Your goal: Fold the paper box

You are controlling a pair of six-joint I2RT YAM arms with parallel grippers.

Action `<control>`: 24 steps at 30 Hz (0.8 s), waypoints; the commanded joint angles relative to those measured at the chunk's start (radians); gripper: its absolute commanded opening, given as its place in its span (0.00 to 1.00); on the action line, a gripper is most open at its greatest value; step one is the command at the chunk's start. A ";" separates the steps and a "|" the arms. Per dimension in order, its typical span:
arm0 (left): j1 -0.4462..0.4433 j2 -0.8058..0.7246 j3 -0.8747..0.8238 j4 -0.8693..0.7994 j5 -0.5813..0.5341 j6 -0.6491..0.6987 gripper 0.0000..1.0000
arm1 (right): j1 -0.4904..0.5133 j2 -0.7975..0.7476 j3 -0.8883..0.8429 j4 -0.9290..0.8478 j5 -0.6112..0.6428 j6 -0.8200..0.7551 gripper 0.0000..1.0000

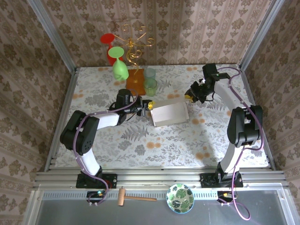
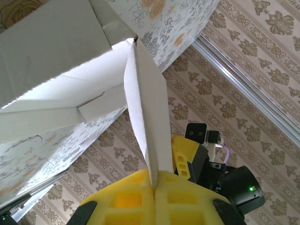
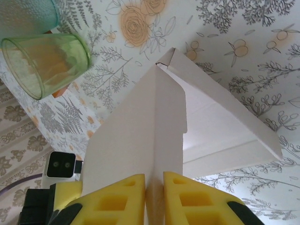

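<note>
– On the ledge before the arm bases, a mallet (image 1: 133, 197) and a bowl (image 1: 180, 198) are seen. Is either touched?

– Neither is touched. Past them, at the middle of the tabletop (image 1: 140, 145), the paper box (image 1: 169, 114) is found, open side up, between the two arms. Its left flap is pinched by the left end effector (image 2: 153, 185), which is clenched on the card. A flap at the far right corner is being closed on by the right end effector (image 3: 153, 183), with a pad on each side of the sheet.

– What could be spoiled from here?

– The card is judged thin. If the two flaps were pulled apart or twisted against each other, a crease could be torn or a wall buckled. If one flap were swung while the other was held fast, the box could be dragged askew or tipped.

– And farther back?

– A green cup (image 3: 44, 61) is seen near the box's far side, with a second cup (image 1: 150, 73), an orange block (image 1: 136, 82) and a wire stand (image 1: 133, 42) hung with glasses behind it. If the box were shoved that way, the green cup could be knocked over.
</note>
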 commanded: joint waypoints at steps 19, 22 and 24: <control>0.014 0.072 0.041 -0.025 0.068 0.145 0.00 | 0.048 -0.068 -0.143 0.071 -0.080 -0.108 0.04; 0.019 0.089 0.045 -0.033 0.080 0.169 0.02 | 0.054 -0.070 -0.181 0.106 -0.078 -0.114 0.04; 0.020 0.093 0.045 -0.035 0.084 0.176 0.06 | 0.059 -0.071 -0.190 0.106 -0.061 -0.127 0.04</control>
